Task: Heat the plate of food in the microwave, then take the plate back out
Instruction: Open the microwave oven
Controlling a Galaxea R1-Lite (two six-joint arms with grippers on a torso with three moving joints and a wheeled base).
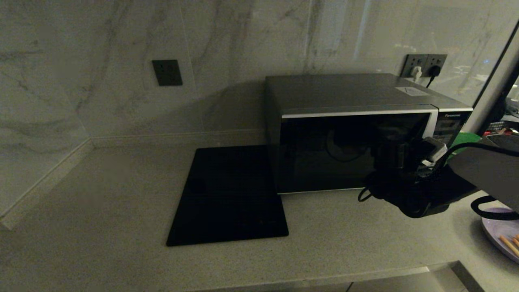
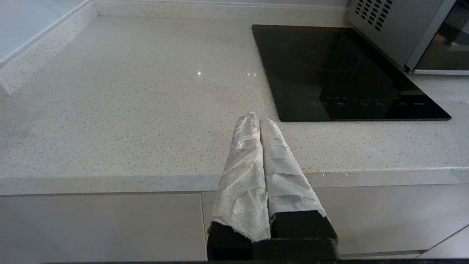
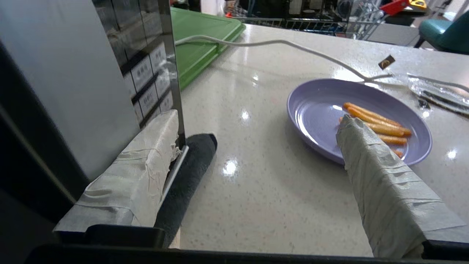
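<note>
The microwave (image 1: 352, 134) stands at the back right of the counter with its dark door shut. My right gripper (image 1: 399, 162) is low at the right end of that door, by the button panel (image 3: 146, 84). In the right wrist view it (image 3: 258, 121) is open and holds nothing, and one wrapped finger (image 3: 146, 161) lies against the microwave front (image 3: 73, 91) beside a vertical silver strip. The lavender plate of food (image 3: 329, 110) with orange sticks rests on the counter to the right of the microwave, apart from the gripper; only its edge (image 1: 500, 233) shows in the head view. My left gripper (image 2: 256, 117) is shut and parked over the counter's front edge.
A flat black cooktop (image 1: 231, 194) lies left of the microwave. A green board (image 3: 198, 36) lies behind the microwave's right side, and a white cable (image 3: 293, 46) runs past the plate. Wall sockets (image 1: 423, 65) sit behind. Marble walls close the back and left.
</note>
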